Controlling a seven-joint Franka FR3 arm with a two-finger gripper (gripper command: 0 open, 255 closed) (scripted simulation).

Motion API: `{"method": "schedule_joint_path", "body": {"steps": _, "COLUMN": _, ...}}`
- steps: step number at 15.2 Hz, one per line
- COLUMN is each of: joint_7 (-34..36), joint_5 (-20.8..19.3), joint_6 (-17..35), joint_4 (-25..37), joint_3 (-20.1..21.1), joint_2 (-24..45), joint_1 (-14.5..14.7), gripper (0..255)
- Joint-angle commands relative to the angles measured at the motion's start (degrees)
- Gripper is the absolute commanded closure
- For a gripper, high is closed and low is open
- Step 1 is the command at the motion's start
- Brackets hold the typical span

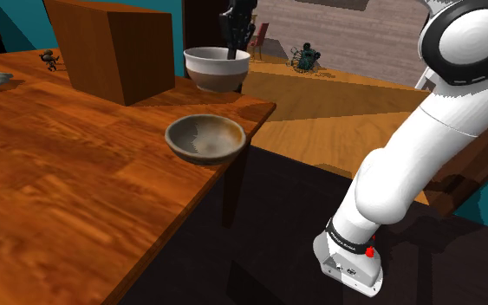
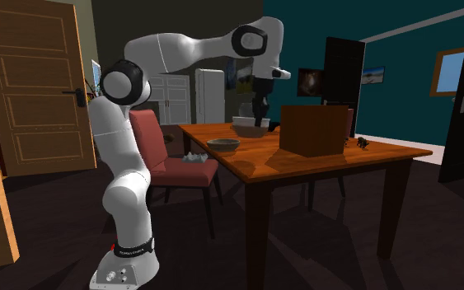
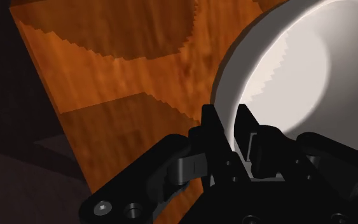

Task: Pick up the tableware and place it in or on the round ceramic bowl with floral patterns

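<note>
White bowl (image 1: 217, 69) — rim clasped in hand (image 3: 229, 119) | beside wooden box (image 1: 116, 43)

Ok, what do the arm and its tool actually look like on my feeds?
The arm is glossy white with rounded shells and a black ring at the joint. Near its foot sits a black band with small white lettering, a red button and a pale grey base block. The tool is all black, two blocky fingers, with screw holes in its body.

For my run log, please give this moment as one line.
gripper: shut on white bowl rim | white bowl: on table | grey-brown bowl: empty, near table edge
</note>
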Motion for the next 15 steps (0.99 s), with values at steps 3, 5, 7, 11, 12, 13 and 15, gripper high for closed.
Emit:
{"method": "schedule_joint_path", "body": {"steps": 3, "joint_7": 0.7, "joint_5": 0.2, "joint_6": -3.4, "joint_4": 5.1, "joint_3": 0.0, "joint_2": 1.6, "joint_1": 0.1, "gripper": 255}}
{"method": "schedule_joint_path", "body": {"steps": 5, "joint_7": 1.0, "joint_5": 0.4, "joint_6": -5.2, "joint_4": 7.9, "joint_3": -0.1, "joint_2": 2.6, "joint_1": 0.1, "gripper": 255}}
{"method": "schedule_joint_path", "body": {"steps": 7, "joint_7": 3.6, "joint_5": 0.7, "joint_6": -5.1, "joint_4": 6.0, "joint_3": 1.3, "joint_2": 0.3, "joint_1": 1.1, "gripper": 255}}
{"method": "schedule_joint_path", "body": {"steps": 11, "joint_7": 8.9, "joint_5": 1.7, "joint_6": -5.2, "joint_4": 3.4, "joint_3": 4.4, "joint_2": -3.5, "joint_1": 3.0, "gripper": 255}}
{"method": "schedule_joint_path", "body": {"steps": 12, "joint_7": 10.2, "joint_5": 2.0, "joint_6": -5.3, "joint_4": 2.9, "joint_3": 5.2, "joint_2": -4.3, "joint_1": 3.4, "gripper": 255}}
{"method": "schedule_joint_path", "body": {"steps": 13, "joint_7": 11.6, "joint_5": 2.3, "joint_6": -5.4, "joint_4": 2.5, "joint_3": 6.0, "joint_2": -5.0, "joint_1": 3.9, "gripper": 255}}
{"method": "schedule_joint_path", "body": {"steps": 15, "joint_7": 14.4, "joint_5": 3.0, "joint_6": -5.5, "joint_4": 1.9, "joint_3": 7.7, "joint_2": -6.3, "joint_1": 4.8, "gripper": 255}}
